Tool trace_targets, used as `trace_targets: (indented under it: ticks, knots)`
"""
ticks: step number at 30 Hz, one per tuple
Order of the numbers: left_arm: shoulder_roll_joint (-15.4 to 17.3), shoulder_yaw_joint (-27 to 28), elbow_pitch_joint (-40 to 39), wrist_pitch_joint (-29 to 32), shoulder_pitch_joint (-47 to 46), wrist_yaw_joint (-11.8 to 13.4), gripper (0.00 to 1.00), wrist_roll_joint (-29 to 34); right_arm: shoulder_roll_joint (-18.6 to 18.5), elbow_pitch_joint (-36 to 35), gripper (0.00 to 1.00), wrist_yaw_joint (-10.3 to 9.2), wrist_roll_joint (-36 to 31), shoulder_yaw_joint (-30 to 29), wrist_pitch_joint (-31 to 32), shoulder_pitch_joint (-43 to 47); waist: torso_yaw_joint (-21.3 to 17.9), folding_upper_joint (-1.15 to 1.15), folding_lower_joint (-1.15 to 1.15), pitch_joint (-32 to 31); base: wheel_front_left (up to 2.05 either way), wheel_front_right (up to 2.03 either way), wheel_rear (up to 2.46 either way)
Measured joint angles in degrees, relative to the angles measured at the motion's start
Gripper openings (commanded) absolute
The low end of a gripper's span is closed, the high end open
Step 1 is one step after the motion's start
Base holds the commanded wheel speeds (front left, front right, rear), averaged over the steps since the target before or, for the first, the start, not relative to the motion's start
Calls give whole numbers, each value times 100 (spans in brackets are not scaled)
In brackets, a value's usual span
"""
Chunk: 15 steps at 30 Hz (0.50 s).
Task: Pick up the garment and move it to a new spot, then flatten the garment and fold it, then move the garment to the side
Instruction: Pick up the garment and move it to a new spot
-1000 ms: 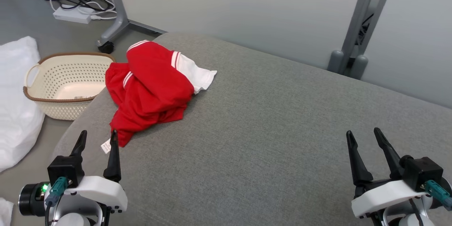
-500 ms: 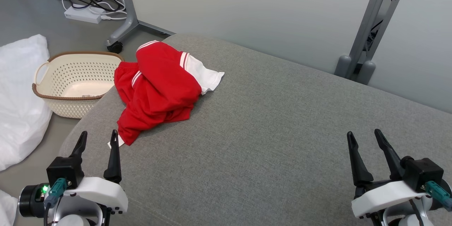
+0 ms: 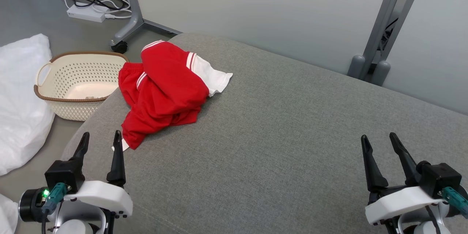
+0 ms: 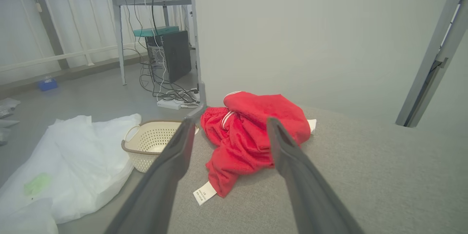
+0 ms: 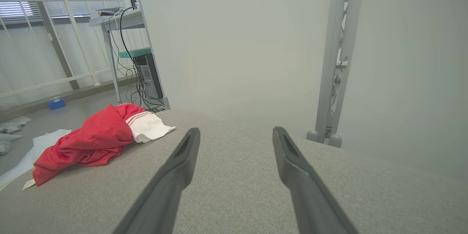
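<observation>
Left gripper [image 3: 101, 134] fingers are standing spread wide, gripping nothing, hovering over the near left edge of the grey fabric cushion surface [image 3: 292, 142]. Right gripper [image 3: 377, 136] fingers are also standing apart, empty, over the near right side. The crumpled red garment with white stripes and white trim [image 3: 164, 91] is lying bunched on the cushion's far left part, just ahead of the left gripper. A cream perforated plastic basket [image 3: 69, 109] is sitting on the floor beside the cushion, with a white plastic bag [image 3: 18, 109] lying left of it.
</observation>
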Motion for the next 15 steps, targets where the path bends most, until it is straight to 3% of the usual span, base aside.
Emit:
trace_targets:
  ticks: [5, 9, 15]
  knots:
    - [47, 70, -101, 19, -300, -96, 100, -136, 2, -19, 100, 0, -21, -16, -18, -4, 25, 0, 0, 23, 0, 0, 0]
    - [204, 226, -178, 172, -1045, -155, 100, -240, 1, -77, 100, 0, -58, 26, -12, -107, -15, 0, 0, 126, 0, 0, 0]
    - [421, 314, 511, 695, -2320, -405, 100, -455, 9, -121, 100, 0, -116, 167, 20, -335, -246, 0, 0, 375, 0, 0, 0]
